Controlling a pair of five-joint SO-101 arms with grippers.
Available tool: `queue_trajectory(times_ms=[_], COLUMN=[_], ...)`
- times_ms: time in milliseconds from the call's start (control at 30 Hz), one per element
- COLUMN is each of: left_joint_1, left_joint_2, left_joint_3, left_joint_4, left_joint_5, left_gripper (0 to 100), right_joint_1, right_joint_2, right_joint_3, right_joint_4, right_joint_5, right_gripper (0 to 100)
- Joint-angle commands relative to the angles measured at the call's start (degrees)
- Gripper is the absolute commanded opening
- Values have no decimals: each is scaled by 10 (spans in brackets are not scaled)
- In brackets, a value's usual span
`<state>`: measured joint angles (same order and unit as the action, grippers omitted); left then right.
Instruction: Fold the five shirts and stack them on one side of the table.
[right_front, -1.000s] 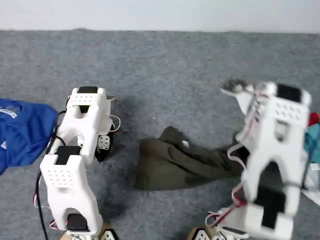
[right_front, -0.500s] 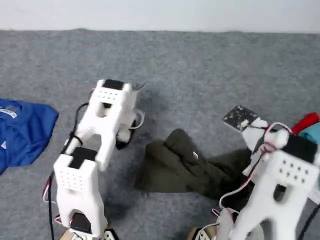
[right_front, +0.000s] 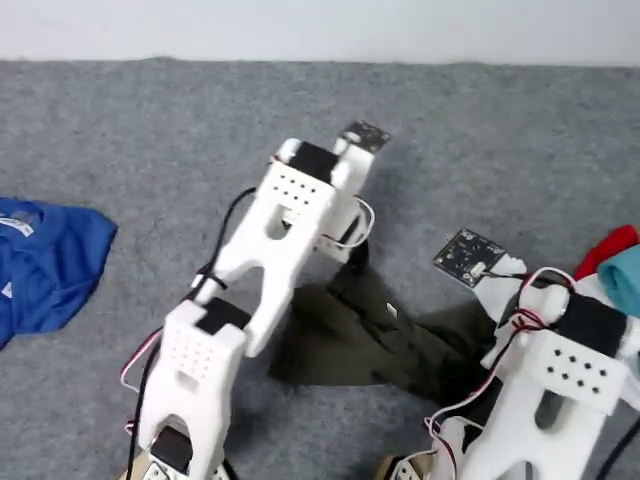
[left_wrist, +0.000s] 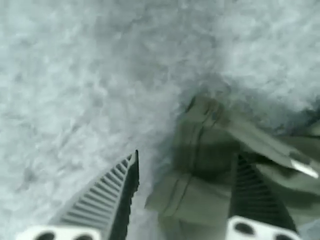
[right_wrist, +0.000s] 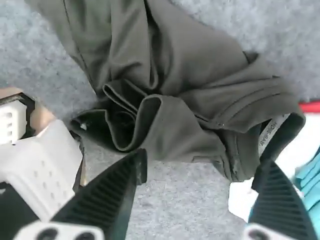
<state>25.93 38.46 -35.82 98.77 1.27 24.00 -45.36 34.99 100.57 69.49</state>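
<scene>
Crumpled olive shirt (right_front: 372, 338) on grey worktop (right_front: 150, 130), left pincer (left_wrist: 187, 165) spread wide over one edge, right pincer (right_wrist: 205, 160) spread wide above its folds, blue shirt (right_front: 45, 262) well apart.

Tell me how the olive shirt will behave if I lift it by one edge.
Probably floppy: the olive shirt lies in soft crumpled folds, so it should sag from one pinch. Likely light, yet the fuzzy grey carpet may grip it when dragged.
</scene>
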Motion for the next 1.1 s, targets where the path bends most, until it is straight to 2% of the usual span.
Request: queue_trajectory(times_ms=[0, 133, 200, 533, 600, 800, 1067], left_joint_1=[23, 40, 53, 55, 55, 55, 52], left_joint_2=[31, 55, 65, 114, 125, 130, 129], left_joint_3=[-84, -127, -131, -42, -40, -40, -54], left_joint_4=[18, 18, 19, 19, 19, 19, 18], left_joint_5=[4, 94, 109, 108, 105, 34, 24], left_gripper=[280, 282, 282, 271, 225, 12, 12], right_joint_1=[51, 114, 136, 179, 179, 179, 176], right_joint_2=[7, 22, 34, 47, 48, 51, 52], right_joint_3=[1, 1, 1, -2, -2, 0, 1], right_joint_4=[-28, -85, -102, -145, -149, -161, -161], right_joint_5=[5, 5, 6, 5, 5, 4, -48], right_gripper=[329, 329, 329, 329, 329, 329, 329])
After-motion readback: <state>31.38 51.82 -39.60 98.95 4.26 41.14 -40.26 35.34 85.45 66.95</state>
